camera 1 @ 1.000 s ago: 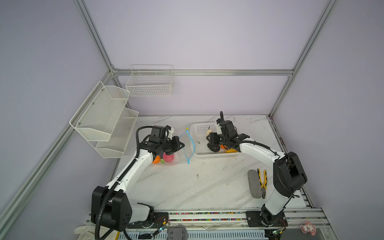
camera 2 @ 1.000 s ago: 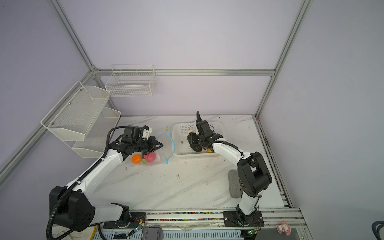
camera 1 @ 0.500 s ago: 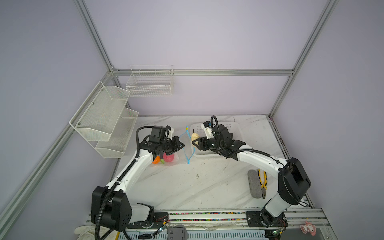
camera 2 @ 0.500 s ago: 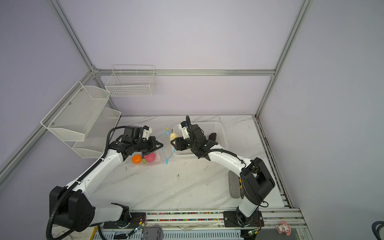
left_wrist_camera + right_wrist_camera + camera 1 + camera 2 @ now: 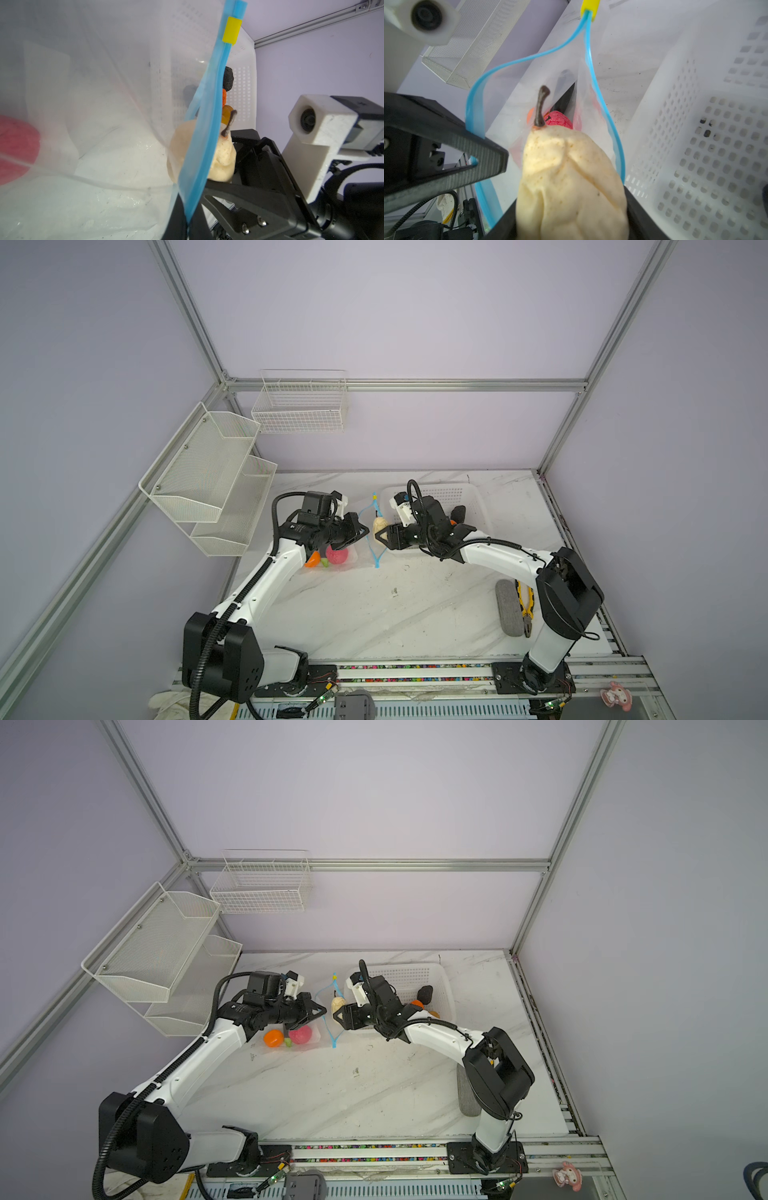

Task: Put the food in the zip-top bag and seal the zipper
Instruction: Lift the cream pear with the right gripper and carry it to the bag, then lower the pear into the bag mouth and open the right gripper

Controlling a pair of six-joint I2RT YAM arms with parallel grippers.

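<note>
Left gripper (image 5: 362,532): centre of both top views. Jaws are pinched together on one lip of the light-blue zipper strip (image 5: 207,135), holding that lip up off the white marble table (image 5: 374,614). The other lip bows away from it, so the mouth gapes. A small yellow slider (image 5: 231,31) sits at the strip's far end.

Right gripper (image 5: 380,532): just right of the left one, tip to tip with it. Jaws are clamped on a cream toy pear (image 5: 571,176) with wrinkled skin and a brown stalk. The pear sits in the mouth of the large clear plastic zip-top bag (image 5: 93,104), between the two blue lips and side-on. In the left wrist view, part of it shows through the bag film.

Inside the bag, left of centre below the left gripper: pink bumpy ball (image 5: 336,554), orange round fruit (image 5: 312,559), small green piece (image 5: 325,563).

White perforated plastic basket (image 5: 465,495): right of centre, behind the right arm. It holds a black lump (image 5: 458,512) and an orange piece (image 5: 417,1004).
</note>
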